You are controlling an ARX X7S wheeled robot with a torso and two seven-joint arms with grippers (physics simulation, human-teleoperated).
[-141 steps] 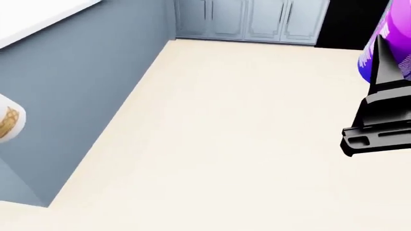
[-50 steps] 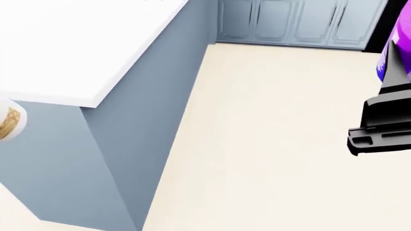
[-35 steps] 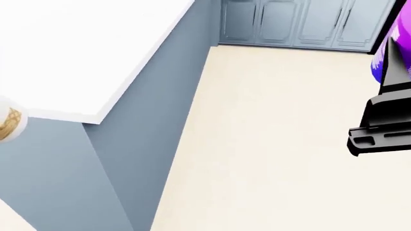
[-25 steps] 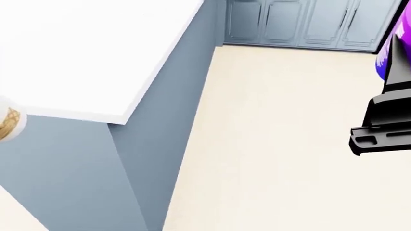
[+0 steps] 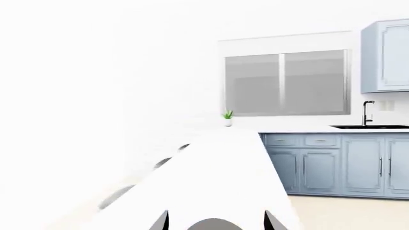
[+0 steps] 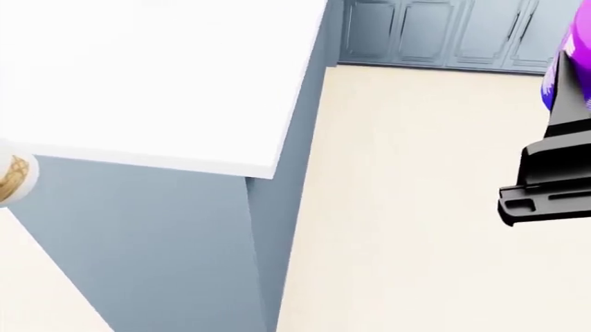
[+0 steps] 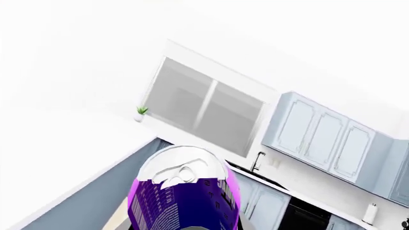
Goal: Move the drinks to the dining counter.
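Right end effector [image 6: 565, 114] is clamped on the purple can [image 7: 184, 194], held upright off to the right, over open floor [image 6: 406, 228], well apart from the dining counter tabletop [image 6: 157, 76]. Left end effector [image 5: 216, 221]: only two dark tips flanking a dark rounded shape, so grip state unclear; a bit of the white bottle [image 6: 13, 180] shows at head view's left edge, above tabletop height. Risks: bottle or arm clipping the tabletop edge if lowered too soon; can tipping if released near the edge.
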